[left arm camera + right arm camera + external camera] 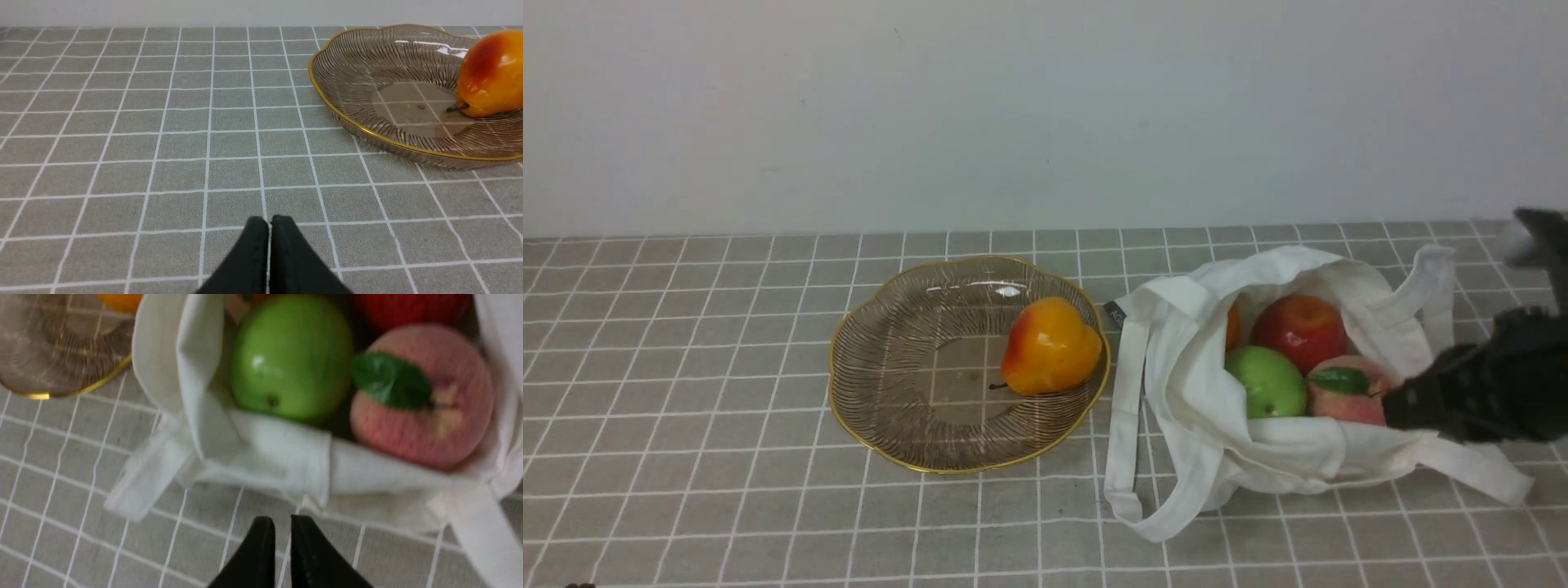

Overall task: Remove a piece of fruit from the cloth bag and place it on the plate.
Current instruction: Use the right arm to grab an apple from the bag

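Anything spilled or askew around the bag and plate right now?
Nothing spilled or damaged. The cloth bag slumps open with the green apple inside; one strap trails beside the plate, where a pear lies on its side.

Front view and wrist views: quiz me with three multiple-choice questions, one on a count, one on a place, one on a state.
1. How many fruits lie on the plate? A none. B one. C three.
2. Where is the green apple? A on the plate. B inside the cloth bag. C held in the air.
3. How is the left pincer? A shut, empty. B shut on a fruit. C wide open.
Answers: 1 B, only the pear sits there; 2 B, it lies in the bag's open mouth; 3 A, it is closed on nothing.
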